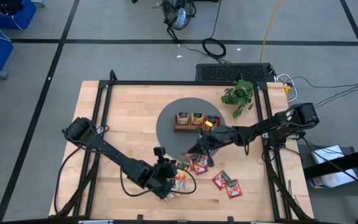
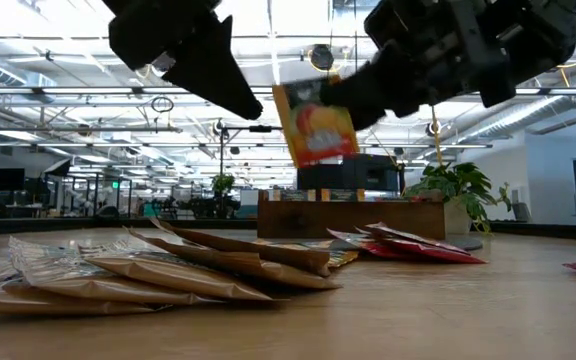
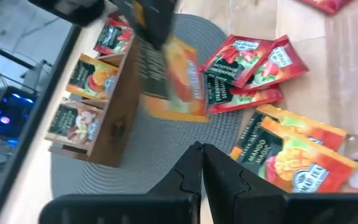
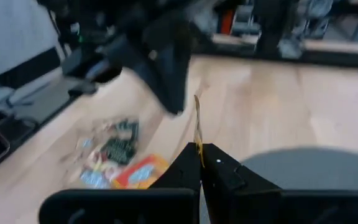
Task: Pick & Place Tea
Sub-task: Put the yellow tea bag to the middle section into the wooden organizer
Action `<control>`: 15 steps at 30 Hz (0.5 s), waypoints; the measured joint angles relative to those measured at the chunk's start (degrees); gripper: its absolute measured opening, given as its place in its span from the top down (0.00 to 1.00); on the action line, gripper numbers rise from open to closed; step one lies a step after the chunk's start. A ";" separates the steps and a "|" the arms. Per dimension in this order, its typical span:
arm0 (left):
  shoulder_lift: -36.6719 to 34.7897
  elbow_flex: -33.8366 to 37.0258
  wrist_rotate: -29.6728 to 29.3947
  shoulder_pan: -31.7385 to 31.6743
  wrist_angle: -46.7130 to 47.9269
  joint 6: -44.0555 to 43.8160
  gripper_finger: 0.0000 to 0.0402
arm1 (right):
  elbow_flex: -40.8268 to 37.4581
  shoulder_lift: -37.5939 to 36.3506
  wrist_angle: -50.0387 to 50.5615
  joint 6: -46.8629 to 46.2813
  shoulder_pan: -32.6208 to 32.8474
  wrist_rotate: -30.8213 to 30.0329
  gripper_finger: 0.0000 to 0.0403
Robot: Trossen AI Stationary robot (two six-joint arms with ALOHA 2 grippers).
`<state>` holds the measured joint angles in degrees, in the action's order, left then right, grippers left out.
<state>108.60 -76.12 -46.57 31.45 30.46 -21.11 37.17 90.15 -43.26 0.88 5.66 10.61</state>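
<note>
An orange tea sachet [image 2: 316,122] with a fruit picture hangs in the air, pinched in the closed right gripper [image 4: 199,149] above the near edge of the grey round mat [image 1: 166,124]. The left gripper [image 3: 201,152], fingers together and empty, hovers over the pile of sachets [image 1: 180,177] near the front. One there reads "MANGO" [image 3: 291,158]. Red sachets [image 1: 227,183] lie to the right. The wooden tray [image 1: 194,121] sits on the mat, on a pale wood table [image 1: 129,112]; behind, an open hall with ceiling lights.
</note>
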 joint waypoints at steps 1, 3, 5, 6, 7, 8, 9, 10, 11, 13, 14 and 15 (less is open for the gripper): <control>0.00 0.00 0.13 0.23 0.02 -0.69 0.95 | 0.00 0.00 -1.20 0.12 -0.50 -0.02 1.00; 0.00 0.26 0.11 0.90 -0.03 -1.83 0.95 | 0.00 -0.21 -2.54 0.61 -1.89 -0.07 1.00; 0.00 0.70 0.15 1.86 0.34 -2.76 0.95 | -0.02 -1.19 -2.15 1.22 -3.91 -0.07 1.00; 0.00 0.92 0.18 2.45 0.54 -3.40 0.95 | -0.06 -1.71 -2.24 1.21 -5.16 -0.08 1.00; 0.00 1.00 0.22 2.97 0.85 -3.91 0.95 | -0.43 -2.42 -2.23 1.20 -6.37 -0.11 1.00; 0.00 1.03 0.17 3.56 1.29 -4.39 0.95 | -1.09 -3.23 -2.17 1.21 -7.70 -0.07 1.00; 0.00 1.03 0.09 4.11 1.65 -4.75 0.95 | -1.79 -4.10 -2.06 1.25 -8.97 -0.05 1.00; 0.00 1.03 0.01 4.68 1.83 -4.99 0.95 | -2.61 -5.10 -2.10 1.15 -10.40 -0.07 1.00; 0.00 1.03 -0.29 5.23 2.00 -5.03 0.95 | -3.73 -6.24 -2.44 0.70 -11.80 0.10 1.00; 0.00 1.05 -2.56 6.34 2.06 -5.11 0.95 | -5.76 -8.55 -3.97 -0.70 -14.75 1.89 1.00; 0.00 1.05 -4.03 6.81 2.05 -5.11 0.95 | -6.77 -9.52 -5.27 -1.60 -16.20 3.67 1.00; 0.00 1.05 -5.57 7.34 2.10 -5.17 0.95 | -7.69 -10.28 -6.64 -2.60 -17.63 5.77 1.00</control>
<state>108.60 -75.07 -52.14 38.79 32.56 -26.28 29.48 79.87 -49.91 -1.72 -11.96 16.38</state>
